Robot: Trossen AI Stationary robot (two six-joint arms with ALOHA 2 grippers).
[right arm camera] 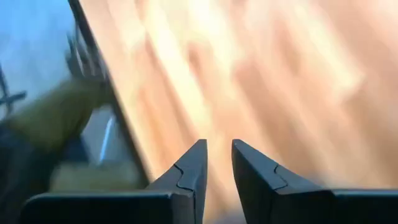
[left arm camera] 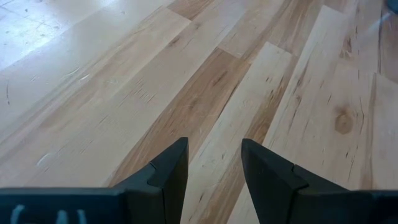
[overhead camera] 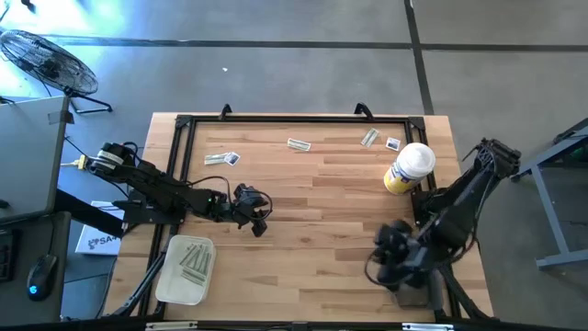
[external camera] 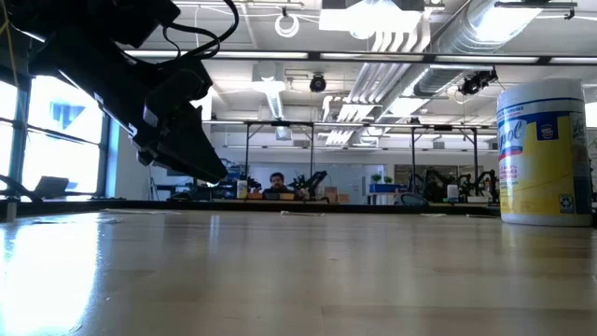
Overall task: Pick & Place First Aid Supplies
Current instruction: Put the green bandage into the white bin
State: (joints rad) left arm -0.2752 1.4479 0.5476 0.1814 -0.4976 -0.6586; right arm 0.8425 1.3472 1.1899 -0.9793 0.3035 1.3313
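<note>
Several first aid supplies lie flat on the wooden table's far part: a pale strip with a small white square [overhead camera: 220,158], another strip [overhead camera: 299,144], a third strip [overhead camera: 369,138] and a white square [overhead camera: 393,143]. More strips [overhead camera: 193,259] lie in the pale tray [overhead camera: 165,276] near the front left. My left gripper [overhead camera: 260,223] [left arm camera: 214,152] is open over bare wood, just beyond the tray. My right gripper [overhead camera: 390,253] [right arm camera: 217,149] is raised above the near right part of the table. Its fingers are a narrow gap apart with nothing between them.
A yellow bottle with a white cap [overhead camera: 409,168] [external camera: 546,154] stands upright at the far right, beside my right arm. A black frame [overhead camera: 294,118] runs along the table's edges. Bare wood lies across the table's middle.
</note>
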